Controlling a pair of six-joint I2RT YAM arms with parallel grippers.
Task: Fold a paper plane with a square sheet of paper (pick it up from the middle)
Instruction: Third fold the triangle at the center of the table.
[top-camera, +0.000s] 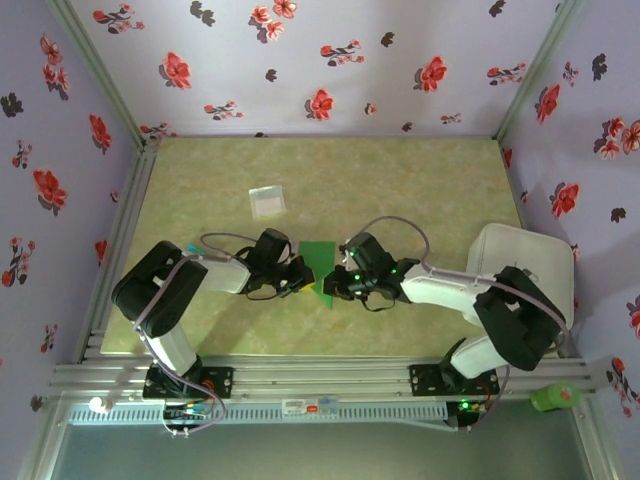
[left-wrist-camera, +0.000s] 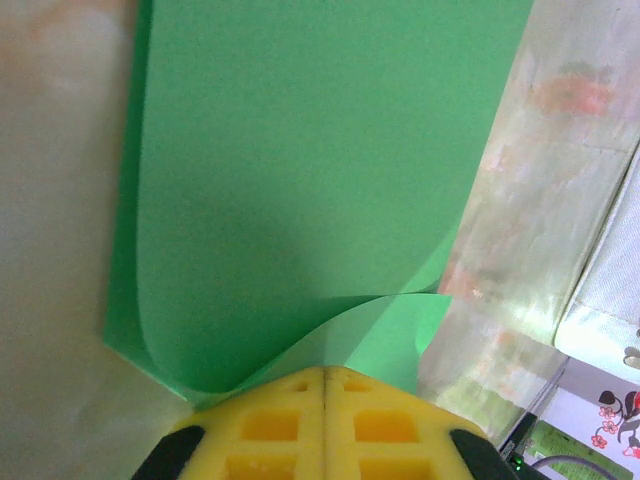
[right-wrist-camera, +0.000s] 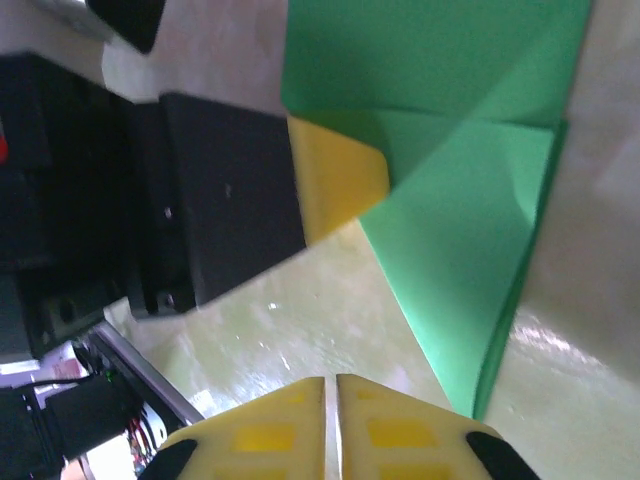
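Paper (left-wrist-camera: 300, 150) lies partly folded mid tabletop (top-camera: 420, 180), left gripper (left-wrist-camera: 325, 395) clamped on its corner, right gripper (right-wrist-camera: 330, 400) closed empty just beside it.

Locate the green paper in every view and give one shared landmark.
Top external: green paper at centre, between left tool and right tool.
Left wrist: upper centre, lower corner pinched in the left tool.
Right wrist: upper right, folded.
Landmark: the left tool's yellow finger on the paper.

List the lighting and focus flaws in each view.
Top external: even, soft light, green sheet small but sharp. Left wrist: soft shadow across the sheet, table washed out and blurred at left. Right wrist: glare patch on the table beside the sheet, left hand slightly soft.
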